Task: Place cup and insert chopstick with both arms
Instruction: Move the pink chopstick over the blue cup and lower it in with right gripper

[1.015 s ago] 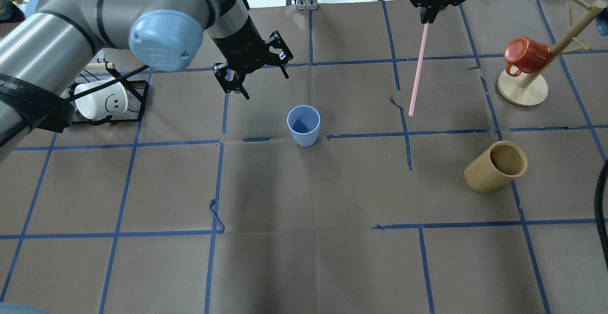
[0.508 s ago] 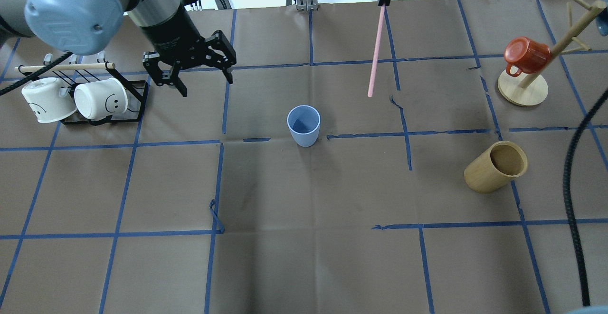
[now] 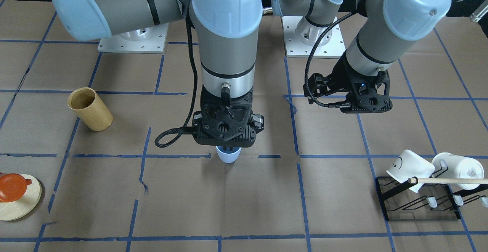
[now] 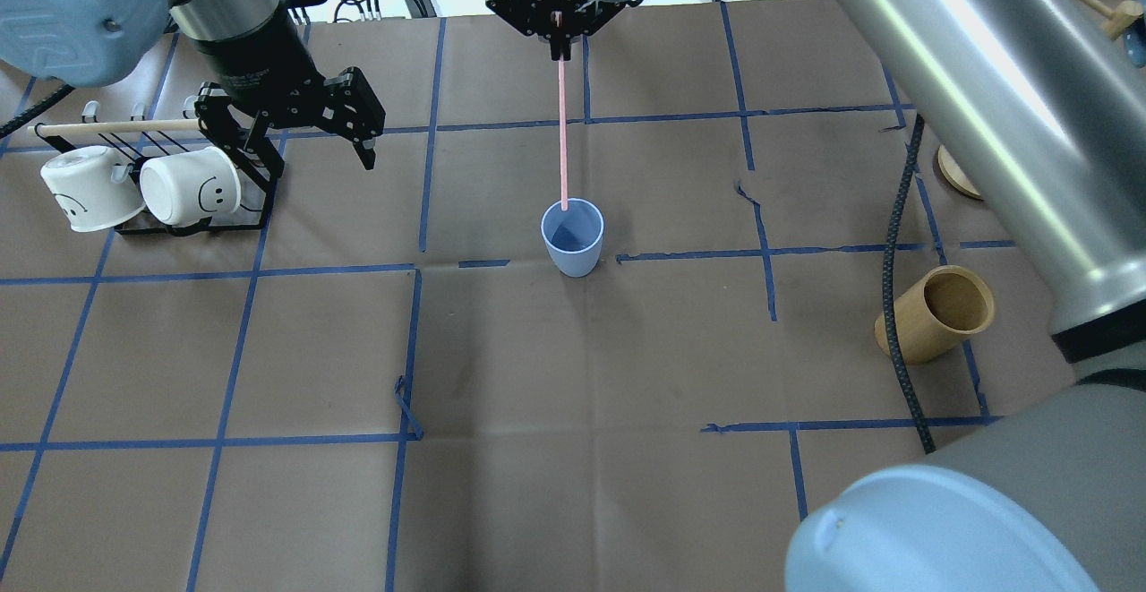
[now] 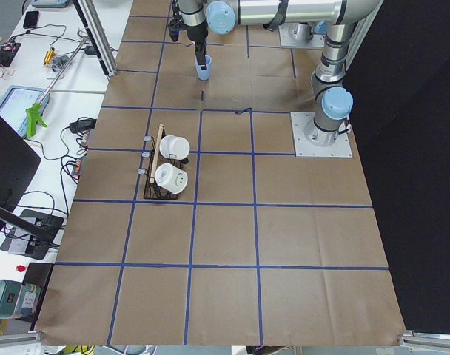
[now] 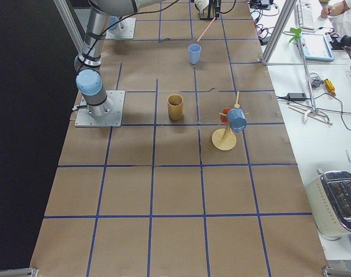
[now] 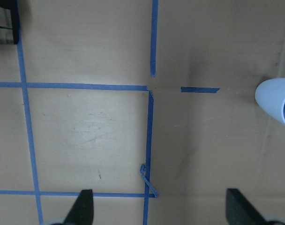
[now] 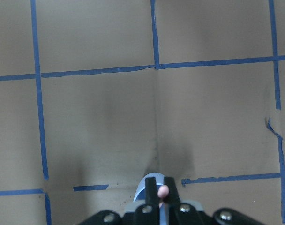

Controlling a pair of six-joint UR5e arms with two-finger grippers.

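The light blue cup (image 4: pixel 572 238) stands upright in the middle of the table. It also shows in the front view (image 3: pixel 228 155) and at the edge of the left wrist view (image 7: pixel 277 101). My right gripper (image 4: pixel 560 30) is shut on the top of the pink chopstick (image 4: pixel 563 135), which hangs nearly upright. Its lower tip sits at the cup's far rim. The right wrist view shows the stick (image 8: pixel 163 191) over the cup (image 8: pixel 145 184). My left gripper (image 4: pixel 304 149) is open and empty, to the cup's left near the mug rack.
A tan bamboo cylinder (image 4: pixel 936 314) stands at the right. A black rack (image 4: pixel 192 227) with two white mugs (image 4: pixel 183 189) and a wooden rod is at the left. The mug tree's base (image 4: pixel 956 175) is partly hidden by my right arm. A black cable (image 4: pixel 895 305) hangs near the cylinder.
My right gripper has carried the pink chopstick leftward from the far right to over the cup. My left gripper has moved left from the cup towards the rack and stayed open.
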